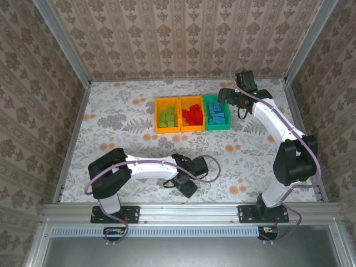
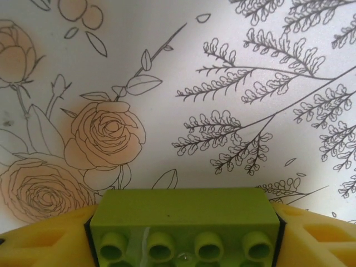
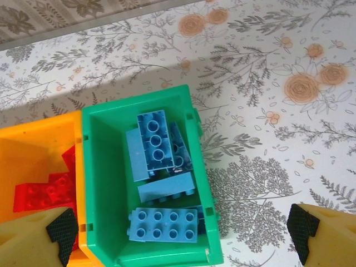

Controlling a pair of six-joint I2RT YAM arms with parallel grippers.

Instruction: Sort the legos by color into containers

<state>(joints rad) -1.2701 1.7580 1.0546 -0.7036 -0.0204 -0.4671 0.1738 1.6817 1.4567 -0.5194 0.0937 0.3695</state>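
A lime green lego [image 2: 183, 214] lies studs toward the camera between my left gripper's yellow fingers [image 2: 44, 247], which press on both its ends just above the floral table. My left gripper [image 1: 186, 186] is low near the table's front edge, shut on that lego. Three containers stand in a row at the back: an orange bin [image 1: 157, 118] with green legos [image 1: 167, 117], an orange bin [image 1: 192, 130] with red legos [image 1: 193, 115], and a green bin [image 1: 217, 127]. My right gripper [image 3: 181, 228] hangs open over the green bin [image 3: 139, 100], which holds several blue legos [image 3: 164, 225].
Aluminium rails and patterned walls [image 1: 189, 39] enclose the table. The red legos [image 3: 47, 192] and their orange bin [image 3: 39, 150] sit left of the green bin in the right wrist view. Floral tabletop [image 1: 128, 133] stretches between the bins and the arms.
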